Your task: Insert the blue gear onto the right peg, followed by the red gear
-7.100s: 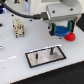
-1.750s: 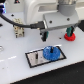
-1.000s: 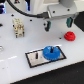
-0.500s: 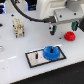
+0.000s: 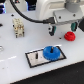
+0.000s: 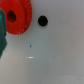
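The blue gear (image 5: 51, 52) lies flat on the right part of the white black-bordered plate (image 5: 33, 63). Its hub surrounds the right peg, whose dark tip is visible. The shorter dark stub (image 5: 36, 56) stands free on the plate's left part. The red gear (image 5: 69, 35) lies on the white table beyond the plate, toward the exterior view's right. My gripper (image 5: 56, 32) hangs above the table between the two gears, open and empty. In the wrist view the red gear (image 6: 15, 15) fills one corner, with a dark finger (image 6: 2, 35) at the frame edge beside it.
A beige block with dark parts (image 5: 18, 27) stands at the exterior view's left. A black cable (image 5: 30, 17) loops from the arm across the back. A small dark hole (image 6: 43, 21) in the table lies next to the red gear.
The gripper set the blue gear down on the plate, let go and rose. It has since shifted toward the red gear, and the blue gear stays put.
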### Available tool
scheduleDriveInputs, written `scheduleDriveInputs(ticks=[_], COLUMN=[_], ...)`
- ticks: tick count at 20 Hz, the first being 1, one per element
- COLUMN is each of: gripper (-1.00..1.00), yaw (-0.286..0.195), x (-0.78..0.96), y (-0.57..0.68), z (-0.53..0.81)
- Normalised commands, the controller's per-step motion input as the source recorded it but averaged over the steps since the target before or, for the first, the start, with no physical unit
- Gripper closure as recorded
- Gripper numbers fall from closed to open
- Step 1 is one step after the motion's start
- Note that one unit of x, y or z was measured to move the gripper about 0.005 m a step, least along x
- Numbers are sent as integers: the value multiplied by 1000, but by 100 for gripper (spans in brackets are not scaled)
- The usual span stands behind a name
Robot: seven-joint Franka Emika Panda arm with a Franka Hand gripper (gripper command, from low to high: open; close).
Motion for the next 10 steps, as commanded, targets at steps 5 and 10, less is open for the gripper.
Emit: scheduleDriveInputs(ticks=[5,10], gripper=[-100,-100], yaw=[0,0], x=[335,162], y=[727,243], z=[171,13])
